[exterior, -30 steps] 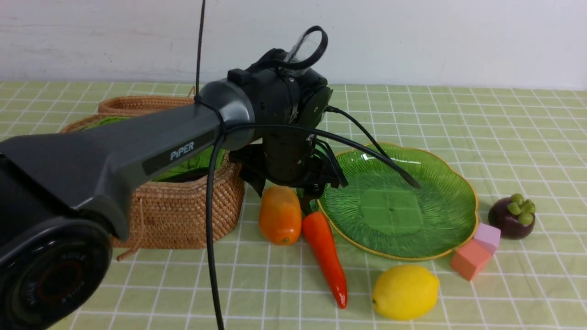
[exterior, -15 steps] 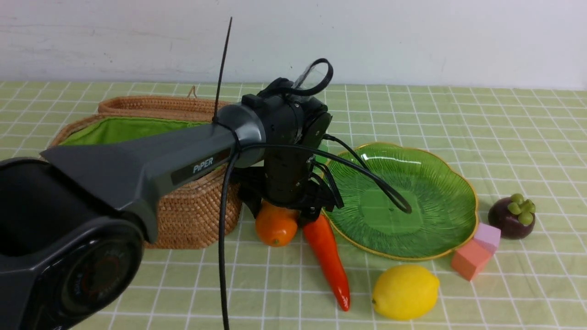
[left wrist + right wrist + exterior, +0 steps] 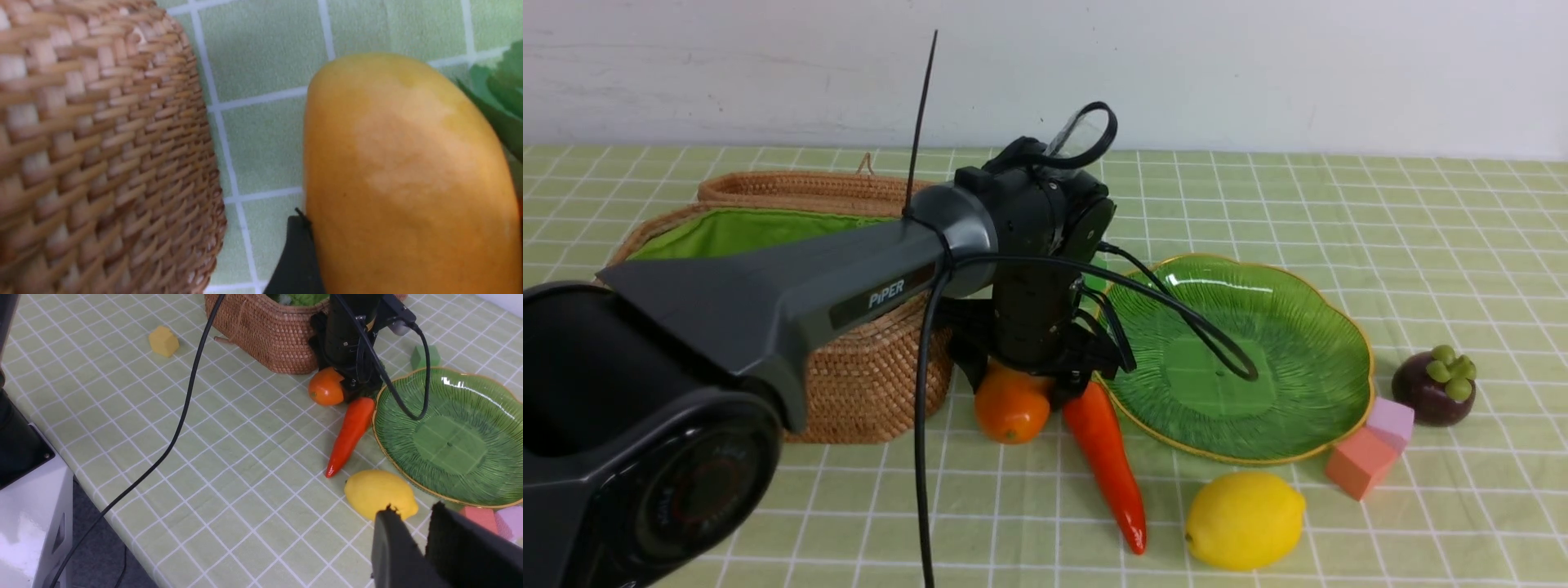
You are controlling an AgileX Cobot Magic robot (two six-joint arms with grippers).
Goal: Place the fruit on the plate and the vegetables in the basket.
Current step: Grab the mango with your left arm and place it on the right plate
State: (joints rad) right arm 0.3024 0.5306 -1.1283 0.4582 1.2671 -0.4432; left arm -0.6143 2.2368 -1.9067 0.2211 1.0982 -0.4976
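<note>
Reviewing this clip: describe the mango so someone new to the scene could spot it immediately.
Start at the woven basket on the left of the checked cloth and look toward the green plate. In the gap between them lies the mango, right under the left gripper. It is stubby, smooth and orange-yellow, unlike the long, pointed red carrot beside it.

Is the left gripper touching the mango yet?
Touching. The left wrist view shows one dark finger pressed against the mango with no gap.
</note>
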